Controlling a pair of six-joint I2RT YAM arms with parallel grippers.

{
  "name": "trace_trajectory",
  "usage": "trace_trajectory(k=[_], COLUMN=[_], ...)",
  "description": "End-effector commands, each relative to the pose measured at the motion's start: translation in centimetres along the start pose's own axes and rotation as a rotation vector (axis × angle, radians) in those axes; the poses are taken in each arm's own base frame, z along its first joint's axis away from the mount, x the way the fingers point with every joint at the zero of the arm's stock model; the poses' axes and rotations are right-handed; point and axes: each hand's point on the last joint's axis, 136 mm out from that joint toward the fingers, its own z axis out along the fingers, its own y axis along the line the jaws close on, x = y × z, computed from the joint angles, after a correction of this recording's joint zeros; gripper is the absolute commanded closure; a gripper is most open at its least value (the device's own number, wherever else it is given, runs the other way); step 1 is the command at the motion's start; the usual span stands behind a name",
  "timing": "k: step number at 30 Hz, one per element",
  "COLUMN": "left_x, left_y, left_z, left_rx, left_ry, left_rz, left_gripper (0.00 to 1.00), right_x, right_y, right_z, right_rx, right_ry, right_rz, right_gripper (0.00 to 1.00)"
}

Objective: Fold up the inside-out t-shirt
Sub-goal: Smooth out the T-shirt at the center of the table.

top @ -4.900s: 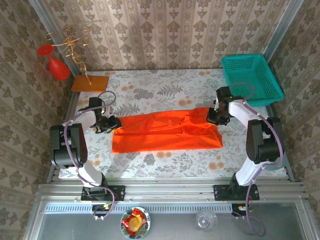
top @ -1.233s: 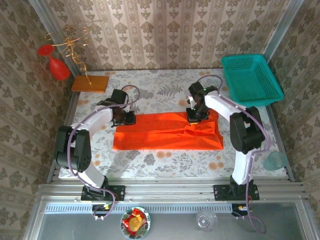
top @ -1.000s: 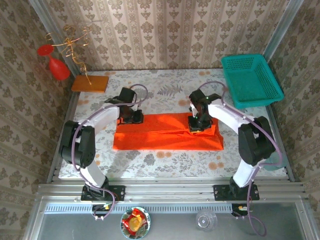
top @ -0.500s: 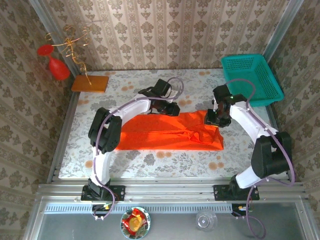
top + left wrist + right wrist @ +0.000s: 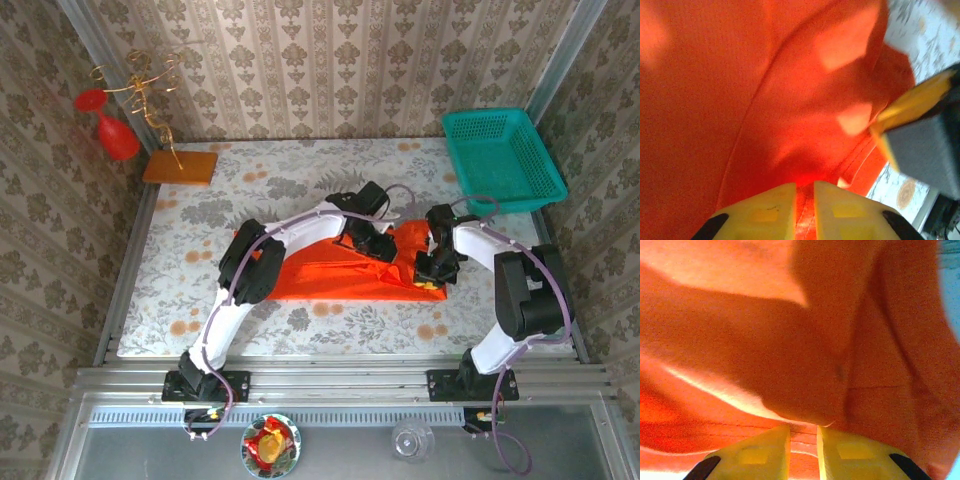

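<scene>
The inside-out t-shirt [image 5: 320,278] is bright orange-red cloth lying spread across the table's middle, its left part reaching out under my left arm. My left gripper [image 5: 378,247] reaches across above it. In the left wrist view its yellow fingers [image 5: 770,205] are slightly apart over the t-shirt [image 5: 715,100], and part of the right gripper's yellow finger [image 5: 910,107] shows beside it. My right gripper [image 5: 432,272] is at the shirt's right end. In the right wrist view its fingers are a little apart at a seamed layer of the t-shirt [image 5: 765,340].
A teal basket [image 5: 500,155] stands at the back right. A flat orange board [image 5: 180,166] and a red cone ornament [image 5: 112,135] on a wire stand are at the back left. The floral table [image 5: 200,260] is bare on the left. A bowl [image 5: 270,445] and a glass [image 5: 412,438] sit below the near rail.
My left gripper has swept right from the shirt's left end, without dragging cloth with it, so the shirt is about as long as before. The right gripper has shifted down toward the front right corner.
</scene>
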Motion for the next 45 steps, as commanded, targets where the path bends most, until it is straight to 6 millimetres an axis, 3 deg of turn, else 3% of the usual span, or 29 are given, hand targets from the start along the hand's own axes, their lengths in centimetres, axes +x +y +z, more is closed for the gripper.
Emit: trace_trajectory(k=[1, 7, 10, 12, 16, 19, 21, 25, 27, 32, 38, 45], left_x=[2.9, 4.3, 3.7, 2.9, 1.1, 0.7, 1.3, 3.8, 5.9, 11.2, 14.7, 18.0], left_y=[0.3, 0.2, -0.2, -0.2, 0.5, 2.6, 4.8, 10.0, 12.8, 18.7, 21.6, 24.8], left_z=[0.0, -1.8, -2.8, -4.0, -7.5, -10.8, -12.9, -16.3, -17.8, -21.2, -22.9, -23.9], left_rx=[0.017, -0.005, -0.006, -0.008, -0.005, -0.047, -0.101, -0.198, -0.271, -0.467, -0.389, -0.374], left_ry=[0.074, 0.056, 0.017, -0.036, -0.164, -0.249, -0.289, -0.318, -0.313, -0.273, -0.363, -0.405], left_rz=[-0.012, 0.010, 0.013, 0.000, -0.047, -0.100, -0.144, -0.269, -0.331, -0.467, -0.622, -0.773], left_gripper=[0.84, 0.86, 0.87, 0.87, 0.86, 0.86, 0.86, 0.85, 0.85, 0.84, 0.80, 0.71], right_x=[-0.1, -1.4, -1.8, -1.6, -0.9, -0.1, 0.2, 0.1, 0.1, -0.7, -2.2, -2.3], right_y=[-1.1, 0.9, 3.7, 6.5, 11.5, 13.7, 13.2, 8.3, 7.3, 7.5, 7.3, 8.0], right_z=[-0.8, -3.6, -4.7, -5.0, -4.2, -2.2, 0.1, 2.9, 2.6, 0.0, -1.6, -1.1], right_rx=[0.056, -0.022, -0.107, -0.203, -0.365, -0.437, -0.399, -0.125, -0.074, -0.090, -0.103, -0.133], right_ry=[-0.035, -0.110, -0.127, -0.107, -0.045, 0.035, 0.092, 0.097, 0.087, 0.032, -0.011, 0.013], right_rz=[0.024, 0.021, -0.019, -0.054, -0.102, -0.126, -0.119, -0.104, -0.114, -0.135, -0.133, -0.130], right_gripper=[0.77, 0.80, 0.83, 0.85, 0.88, 0.89, 0.90, 0.92, 0.93, 0.91, 0.90, 0.89])
